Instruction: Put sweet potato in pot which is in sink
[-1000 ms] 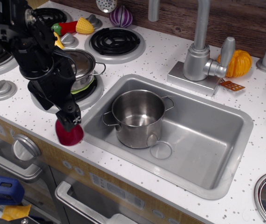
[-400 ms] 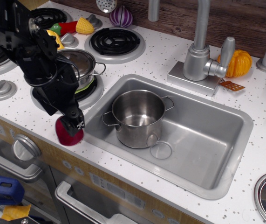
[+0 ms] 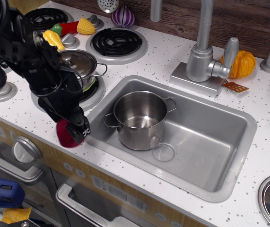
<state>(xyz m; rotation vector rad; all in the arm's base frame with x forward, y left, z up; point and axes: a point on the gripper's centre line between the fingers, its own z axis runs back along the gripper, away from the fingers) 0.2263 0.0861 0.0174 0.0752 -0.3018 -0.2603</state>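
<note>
So the gripper (image 3: 76,130) is down right on the sweet potato (image 3: 67,135) at the counter's front edge, presumably to grab it. The pot (image 3: 140,119) sits empty in the sink (image 3: 229,142) off to its right. Honestly can't tell if the fingers have actually pinched it, since the black arm hides the potato's top.

No legible text, labels or numbers anywhere.

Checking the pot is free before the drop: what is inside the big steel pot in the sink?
The pot shows only bare shiny walls and floor; nothing lies in it. Its near inner wall is hidden by the rim. The sweet potato is outside, on the counter.
</note>
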